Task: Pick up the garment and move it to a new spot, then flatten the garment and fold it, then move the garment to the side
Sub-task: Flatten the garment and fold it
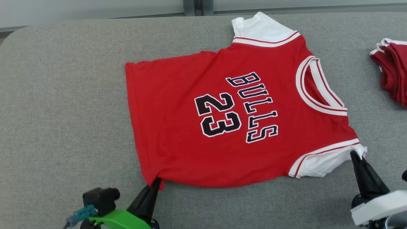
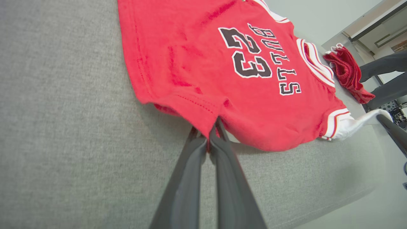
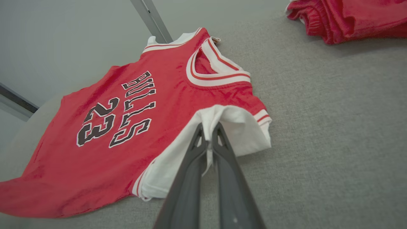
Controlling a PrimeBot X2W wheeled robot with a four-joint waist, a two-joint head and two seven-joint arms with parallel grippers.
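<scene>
Right, in the head view the jersey lies face up across the middle of the grey worktop, collar toward my right and hem toward my left. The left tool is pinched tight on the near hem corner. The right tool is pinched tight on the tip of the near white sleeve. I judge this two-point hold along the near edge lets me draw the cloth taut and smooth it before any fold. A folded red pile sits at the far right, well apart from the collar. Wide bare worktop lies to the left, with a narrower strip in front.

In the left wrist view, the left tool has its fingers pressed together with the red hem nipped between the tips. The corner looks lifted a little, with shadow beneath it and small wrinkles running into the grip. The right tool shows at the sleeve end. Past the worktop's far corner are dark shapes, possibly a person's legs, though I cannot tell.

In the right wrist view, the right tool is clamped on gathered sleeve cloth, and a white strand hangs between the fingers. The sleeve puckers toward the tips while the chest lies flat. Open grey surface separates it from the red pile. I'd keep any pull to my right modest so the jersey doesn't crowd that pile.
</scene>
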